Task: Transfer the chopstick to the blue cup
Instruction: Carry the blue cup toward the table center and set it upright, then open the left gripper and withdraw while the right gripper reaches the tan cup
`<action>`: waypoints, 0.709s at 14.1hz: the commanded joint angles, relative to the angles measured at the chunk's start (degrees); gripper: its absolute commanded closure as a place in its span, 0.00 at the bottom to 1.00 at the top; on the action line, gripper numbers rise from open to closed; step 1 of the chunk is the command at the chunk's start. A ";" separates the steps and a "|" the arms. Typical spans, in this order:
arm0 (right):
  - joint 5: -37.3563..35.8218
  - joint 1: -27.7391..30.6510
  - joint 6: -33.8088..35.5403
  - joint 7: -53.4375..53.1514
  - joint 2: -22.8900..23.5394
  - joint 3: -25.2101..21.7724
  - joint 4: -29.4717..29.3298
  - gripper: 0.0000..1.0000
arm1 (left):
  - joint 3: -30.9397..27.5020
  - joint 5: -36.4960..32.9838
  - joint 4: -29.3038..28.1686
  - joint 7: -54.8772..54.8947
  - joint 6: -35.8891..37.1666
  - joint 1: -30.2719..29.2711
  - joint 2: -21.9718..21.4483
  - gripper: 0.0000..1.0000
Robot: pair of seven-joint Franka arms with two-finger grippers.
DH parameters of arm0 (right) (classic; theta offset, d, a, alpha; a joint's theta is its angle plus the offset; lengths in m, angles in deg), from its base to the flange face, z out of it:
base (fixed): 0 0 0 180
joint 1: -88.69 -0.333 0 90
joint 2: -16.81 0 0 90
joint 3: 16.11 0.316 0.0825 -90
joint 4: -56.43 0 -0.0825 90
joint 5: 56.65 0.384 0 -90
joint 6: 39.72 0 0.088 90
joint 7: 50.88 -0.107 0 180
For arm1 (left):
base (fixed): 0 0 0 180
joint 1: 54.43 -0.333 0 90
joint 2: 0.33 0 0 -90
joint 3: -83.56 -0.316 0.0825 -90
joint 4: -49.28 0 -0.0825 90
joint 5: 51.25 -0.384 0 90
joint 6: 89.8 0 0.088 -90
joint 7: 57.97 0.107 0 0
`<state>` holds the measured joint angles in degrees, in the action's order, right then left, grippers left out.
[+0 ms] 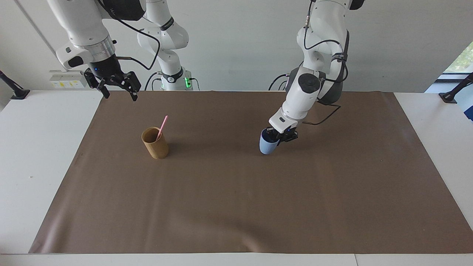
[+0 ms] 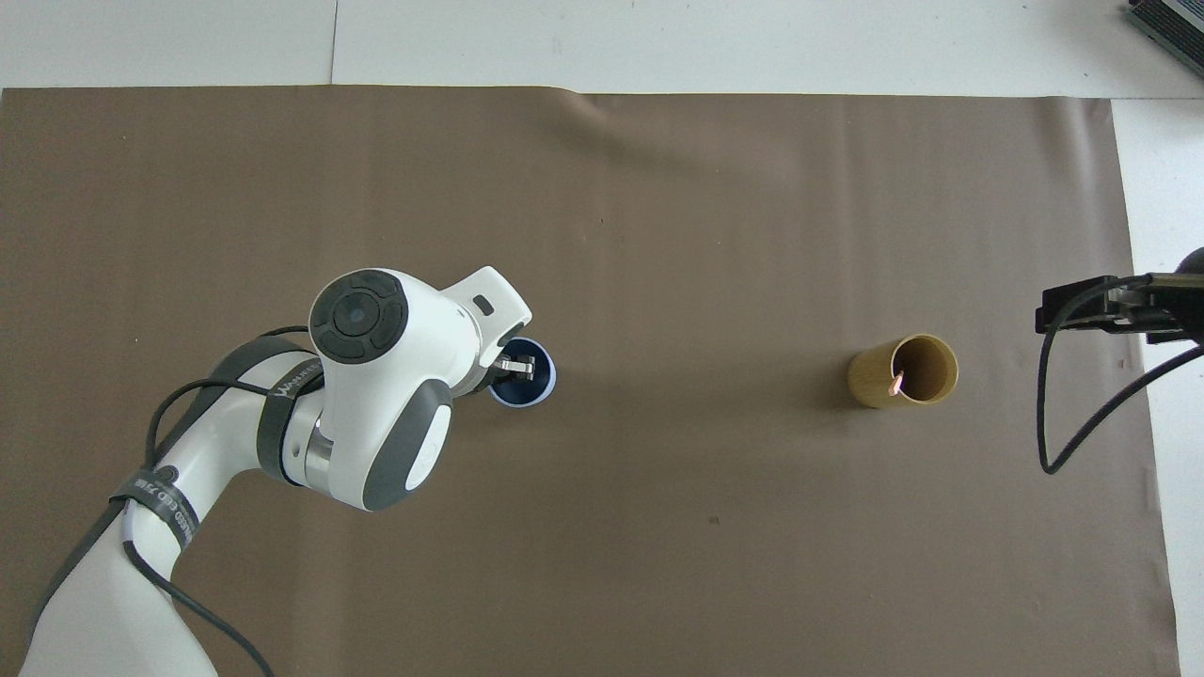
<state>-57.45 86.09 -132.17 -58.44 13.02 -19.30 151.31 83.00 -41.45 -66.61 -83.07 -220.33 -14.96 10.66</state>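
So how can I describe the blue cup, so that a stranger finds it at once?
Start from the brown mat that covers the table. Near its middle, the left hand grips the rim of the blue cup. It is small, light blue and tapered, unlike the taller tan cup that holds the pink stick.

One camera looks from high across the desk [image 1: 22, 155] toward the robots' bases along the frame's top, the other steeply down from above their end, both sharing the brown mat [image 1: 236, 207].
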 commanded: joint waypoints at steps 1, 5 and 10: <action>2.21 0.32 -5.00 -4.29 0.36 0.28 1.18 0.00 | -1.12 0.66 -1.54 -1.10 -2.27 1.31 -0.45 0.95; 2.29 -0.39 -6.25 -13.50 4.48 0.28 1.89 0.00 | -1.11 0.66 -1.54 -0.66 -1.39 1.31 -0.53 0.19; 6.77 -1.62 -6.26 -24.41 9.06 0.28 2.15 0.00 | -1.20 0.66 -0.58 -0.39 -1.21 1.22 -1.06 0.00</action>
<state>-52.79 84.77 -137.72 -78.77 21.15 -19.12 153.01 82.33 -41.45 -66.76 -84.03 -220.83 -14.05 10.83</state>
